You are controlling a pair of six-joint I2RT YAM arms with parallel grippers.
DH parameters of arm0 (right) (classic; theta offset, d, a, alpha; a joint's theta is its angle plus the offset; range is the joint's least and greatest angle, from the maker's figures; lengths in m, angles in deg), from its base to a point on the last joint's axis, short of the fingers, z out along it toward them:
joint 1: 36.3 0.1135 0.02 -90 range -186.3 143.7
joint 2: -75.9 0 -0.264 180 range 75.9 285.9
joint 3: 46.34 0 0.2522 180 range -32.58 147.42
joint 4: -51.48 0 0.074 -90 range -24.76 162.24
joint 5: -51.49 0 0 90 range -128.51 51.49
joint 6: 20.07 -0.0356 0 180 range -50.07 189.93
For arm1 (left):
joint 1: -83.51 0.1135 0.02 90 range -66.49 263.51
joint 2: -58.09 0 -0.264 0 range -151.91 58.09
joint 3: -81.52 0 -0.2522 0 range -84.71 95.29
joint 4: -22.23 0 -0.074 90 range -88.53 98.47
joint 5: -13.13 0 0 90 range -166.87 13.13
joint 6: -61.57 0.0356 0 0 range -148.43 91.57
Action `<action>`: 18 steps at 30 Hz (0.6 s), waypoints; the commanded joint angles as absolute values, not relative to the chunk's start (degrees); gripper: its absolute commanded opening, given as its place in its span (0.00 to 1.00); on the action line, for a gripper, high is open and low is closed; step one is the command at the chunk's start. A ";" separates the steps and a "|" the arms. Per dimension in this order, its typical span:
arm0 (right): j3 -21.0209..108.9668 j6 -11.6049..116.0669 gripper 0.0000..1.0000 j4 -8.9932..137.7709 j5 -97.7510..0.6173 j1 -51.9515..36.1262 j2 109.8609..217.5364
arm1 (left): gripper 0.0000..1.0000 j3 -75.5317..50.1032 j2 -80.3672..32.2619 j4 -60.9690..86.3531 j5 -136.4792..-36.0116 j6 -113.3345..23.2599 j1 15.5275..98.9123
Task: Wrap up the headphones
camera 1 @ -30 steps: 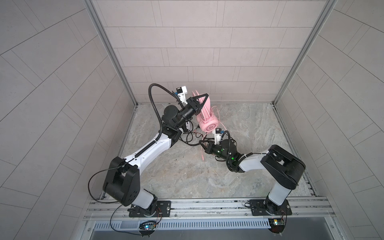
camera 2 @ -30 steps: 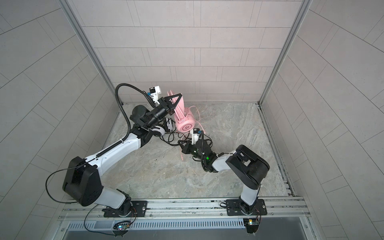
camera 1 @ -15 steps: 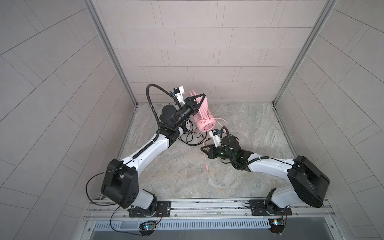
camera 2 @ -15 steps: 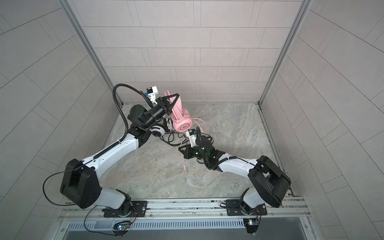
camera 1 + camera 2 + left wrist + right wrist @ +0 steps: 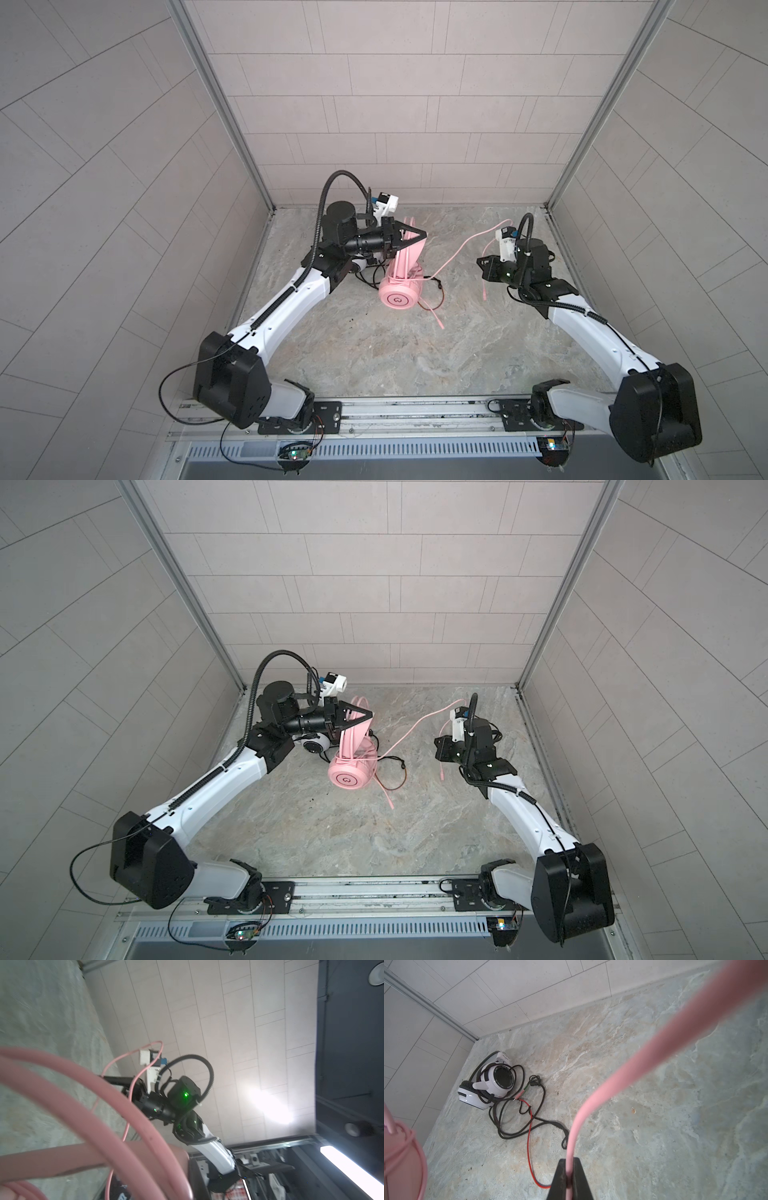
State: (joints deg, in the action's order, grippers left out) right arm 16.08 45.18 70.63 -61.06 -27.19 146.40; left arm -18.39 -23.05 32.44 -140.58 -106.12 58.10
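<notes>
Headphones cable (image 5: 610, 1084) inside right pincer (image 5: 569, 1162)

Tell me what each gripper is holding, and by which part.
The left gripper is shut on the pink headphones, at the top of the headband. The right gripper pinches the pink cable partway along its loose stretch.

On my screen the pink headset (image 5: 398, 297) reads as smooth plastic with a soft sheen. Its pink cable (image 5: 572, 1142) looks matt and rubbery, and the jaws of the right gripper (image 5: 570, 1169) are matt black plastic. The white-and-black headset (image 5: 496, 1082) looks like glossy plastic, its black cable (image 5: 495, 1118) seems braided cloth, and the red wire (image 5: 529, 1147) is slick. I see the surface (image 5: 374, 353) as matt veined stone, the walls (image 5: 415, 104) as matt tile and the corner posts (image 5: 224, 108) as brushed metal.
</notes>
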 commanded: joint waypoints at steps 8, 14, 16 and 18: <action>30.01 37.15 0.05 45.19 -72.24 -23.27 175.01 | 0.00 -15.63 -28.41 83.82 -142.64 -148.86 54.75; 35.71 20.31 0.05 23.08 -71.11 -14.30 189.28 | 0.00 -9.16 -31.45 83.77 -134.19 -147.89 49.35; 37.61 14.76 0.05 16.30 -69.06 -11.11 193.22 | 0.00 -6.72 -32.83 83.83 -131.21 -146.81 47.93; 38.95 9.06 0.05 9.30 -66.74 -7.79 196.63 | 0.00 -4.30 -34.55 83.70 -128.25 -144.92 47.15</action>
State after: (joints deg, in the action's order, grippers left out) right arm 37.05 22.40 23.63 -70.04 -10.10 193.76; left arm -9.56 -34.73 74.23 -134.35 -143.69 48.94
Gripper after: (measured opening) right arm 0.049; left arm 0.087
